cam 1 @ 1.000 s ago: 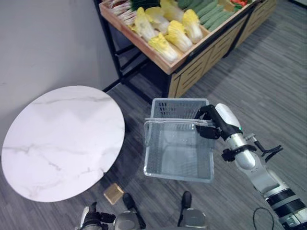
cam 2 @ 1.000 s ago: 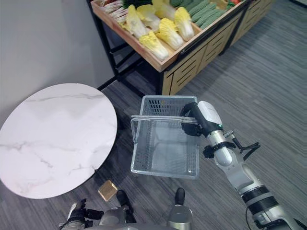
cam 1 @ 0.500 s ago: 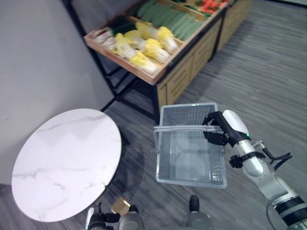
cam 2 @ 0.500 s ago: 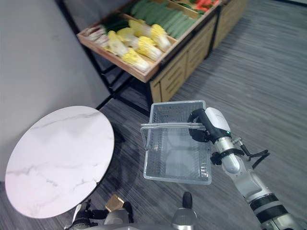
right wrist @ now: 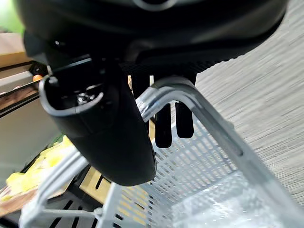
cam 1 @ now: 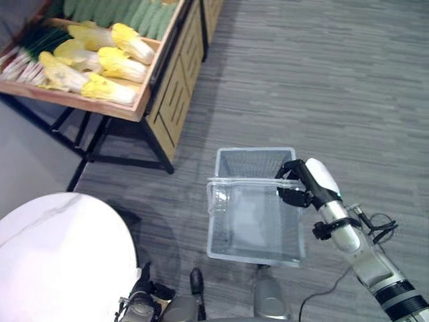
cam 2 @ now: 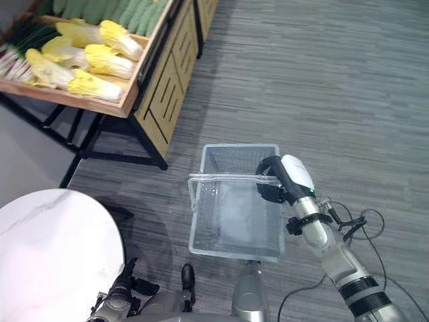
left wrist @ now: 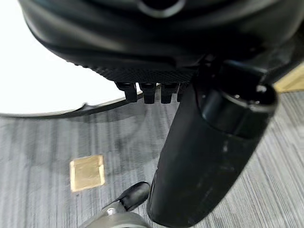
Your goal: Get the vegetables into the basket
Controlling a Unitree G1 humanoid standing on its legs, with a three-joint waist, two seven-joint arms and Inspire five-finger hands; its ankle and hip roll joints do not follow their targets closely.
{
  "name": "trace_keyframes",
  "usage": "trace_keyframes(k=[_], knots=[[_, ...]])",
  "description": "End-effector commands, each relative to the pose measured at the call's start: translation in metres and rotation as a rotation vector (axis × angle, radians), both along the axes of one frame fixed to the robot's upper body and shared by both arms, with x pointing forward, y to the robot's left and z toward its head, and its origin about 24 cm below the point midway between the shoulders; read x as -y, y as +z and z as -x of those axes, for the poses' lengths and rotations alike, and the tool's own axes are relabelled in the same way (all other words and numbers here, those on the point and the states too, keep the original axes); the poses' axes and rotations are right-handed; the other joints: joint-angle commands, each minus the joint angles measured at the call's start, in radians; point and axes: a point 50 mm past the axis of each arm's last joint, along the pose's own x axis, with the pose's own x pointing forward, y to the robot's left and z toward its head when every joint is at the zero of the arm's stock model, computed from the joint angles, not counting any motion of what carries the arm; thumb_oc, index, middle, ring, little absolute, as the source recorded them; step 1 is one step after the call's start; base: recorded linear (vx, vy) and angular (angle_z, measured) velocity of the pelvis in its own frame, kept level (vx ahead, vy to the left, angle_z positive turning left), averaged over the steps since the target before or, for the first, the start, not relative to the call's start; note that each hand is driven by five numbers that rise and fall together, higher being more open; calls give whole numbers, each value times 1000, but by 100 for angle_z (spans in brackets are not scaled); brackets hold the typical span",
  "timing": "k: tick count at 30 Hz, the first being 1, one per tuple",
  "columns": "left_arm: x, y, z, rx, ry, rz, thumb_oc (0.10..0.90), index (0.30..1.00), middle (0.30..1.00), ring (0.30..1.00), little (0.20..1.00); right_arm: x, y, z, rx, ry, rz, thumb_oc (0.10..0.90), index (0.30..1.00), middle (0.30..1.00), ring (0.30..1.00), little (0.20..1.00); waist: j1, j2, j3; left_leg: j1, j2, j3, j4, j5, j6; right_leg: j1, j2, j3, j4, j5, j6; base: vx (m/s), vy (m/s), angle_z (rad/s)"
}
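Observation:
A grey mesh basket (cam 1: 228, 231) hangs above the floor in front of me, its inside showing bare mesh. My right hand (cam 1: 296, 186) is shut on its plastic handle (right wrist: 190, 102), fingers curled over the bar at the basket's right end. Yellow napa cabbages (cam 1: 100, 64) lie on a wooden produce stand (cam 1: 157, 84) at the upper left, with green cucumbers (cam 2: 114, 10) behind them. My left hand (cam 2: 123, 290) hangs low beside the round table, fingers relaxed and holding nothing.
A round white marble table (cam 1: 60, 261) fills the lower left. The stand's black frame legs (cam 1: 100, 137) reach the floor between table and basket. A small brass square (left wrist: 87, 172) lies on the grey carpet. Open carpet stretches to the right and far side.
The whole picture has swung, so the stand and table now sit farther left: the camera moved. My right hand still holds the basket handle the same way.

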Motion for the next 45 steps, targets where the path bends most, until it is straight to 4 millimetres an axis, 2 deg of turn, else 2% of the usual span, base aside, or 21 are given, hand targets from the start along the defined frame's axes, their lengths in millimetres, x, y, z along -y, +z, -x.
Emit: trace_keyframes(k=[1,4,6,9,12,17,21,25,28,31,32,33,37,39,40,41,42,43,44,45], knots=[[-25,4,8,-28,-15,-70,900,1000,1000,1000,1000,-12,99,-29,460,76,-72,400,300,300,300,300,59,30,-34,-67,69,37,10,-1,-11,47,-38,-222,177,-202,67,-127,82,-68],[-29,4,10,-28,4,-70,900,1000,1000,1000,1000,-10,97,-29,452,68,-65,400,300,300,300,300,77,30,-49,-72,86,82,12,1,-16,88,-52,-307,190,-227,53,-72,4,-106],[-30,3,15,-48,-3,-71,900,1000,1000,1000,1000,0,91,-26,436,23,-60,400,300,300,300,300,80,7,-73,-64,90,130,17,-5,-27,124,-49,-316,86,-196,66,21,-109,-63],[-28,2,18,-53,-2,-64,900,1000,1000,1000,1000,8,87,-23,416,-5,-36,400,300,300,300,300,77,4,-79,-49,102,154,18,-1,-40,145,-29,-310,12,-183,64,47,-131,-47],[-27,1,19,-56,-6,-60,900,1000,1000,1000,1000,18,84,-21,395,-38,-6,400,300,300,300,300,72,7,-85,-34,108,154,2,9,-49,158,-17,-306,-9,-183,60,60,-120,-26],[-20,3,13,-20,-27,-28,900,1000,1000,1000,1000,56,68,-13,310,-165,141,400,300,300,300,300,54,27,-91,-14,132,143,-21,32,-75,178,9,-310,-31,-193,51,49,-110,-1],[-16,0,17,-30,-38,4,900,1000,1000,1000,1000,91,47,0,204,-289,251,400,300,300,300,300,42,38,-98,-4,146,141,-26,42,-89,186,25,-307,-36,-203,46,53,-98,-1],[-15,-1,20,-35,-24,-11,900,1000,1000,1000,1000,123,9,31,86,-460,273,400,300,300,300,300,25,45,-102,10,154,137,-20,43,-100,207,36,-307,-36,-216,37,69,-78,-2],[-12,-2,22,-41,-22,-11,900,1000,1000,1000,1000,129,-16,48,18,-537,243,400,300,300,300,300,14,47,-106,19,154,136,-15,38,-102,216,39,-303,-36,-222,32,68,-34,-2],[-11,-2,20,-31,-29,-11,900,1000,1000,1000,1000,130,-23,53,1,-568,229,400,300,300,300,300,10,48,-102,22,156,133,-17,37,-103,218,40,-302,-27,-228,30,43,-32,0],[-12,0,17,-19,-27,-17,900,1000,1000,1000,1000,129,-23,52,8,-569,222,400,300,300,300,300,10,50,-94,21,160,130,-15,37,-101,205,41,-297,10,-243,24,-42,-113,3],[-18,5,8,17,-14,-34,900,1000,1000,1000,1000,128,-20,46,24,-568,215,400,300,300,300,300,11,55,-64,-1,177,123,8,39,-103,139,44,-289,108,-281,10,-51,-146,-3],[-25,8,4,39,19,-47,900,1000,1000,1000,1000,127,-20,47,33,-570,208,400,300,300,300,300,18,50,-47,-35,197,91,65,42,-116,135,60,-300,117,-300,-8,24,-206,6],[-25,13,-4,83,22,-36,900,1000,1000,1000,1000,133,-13,49,60,-589,214,400,300,300,300,300,29,41,-7,-136,218,31,261,61,-139,166,69,-330,109,-327,-42,41,-254,52],[-24,13,-5,90,26,-30,900,1000,1000,1000,1000,133,-11,48,66,-589,217,400,300,300,300,300,44,41,9,-157,191,-12,290,68,-144,179,67,-330,111,-335,-42,42,-133,54],[-23,13,-6,90,34,-28,900,1000,1000,1000,1000,135,-9,47,77,-599,217,400,300,300,300,300,54,39,14,-192,162,-46,279,67,-144,183,61,-330,106,-334,-40,22,-24,34],[-23,13,-6,90,34,-28,900,1000,1000,1000,1000,135,-9,47,77,-599,217,400,300,300,300,300,51,38,13,-194,160,-49,281,66,-143,183,59,-333,106,-335,-39,38,-19,18],[-23,12,-4,81,40,-29,900,1000,1000,1000,1000,136,-8,46,89,-610,215,400,300,300,300,300,61,33,15,-227,129,-89,260,52,-138,186,55,-332,105,-336,-35,109,7,6],[-23,10,0,68,45,-30,900,1000,1000,1000,1000,136,-6,44,99,-611,211,400,300,300,300,300,69,32,11,-246,125,-113,204,59,-131,193,57,-326,100,-339,-28,234,41,9],[-25,9,3,53,48,-38,900,1000,1000,1000,1000,135,-7,44,102,-613,205,400,300,300,300,300,73,32,3,-255,156,-105,138,95,-125,204,62,-321,95,-343,-24,208,49,7]])
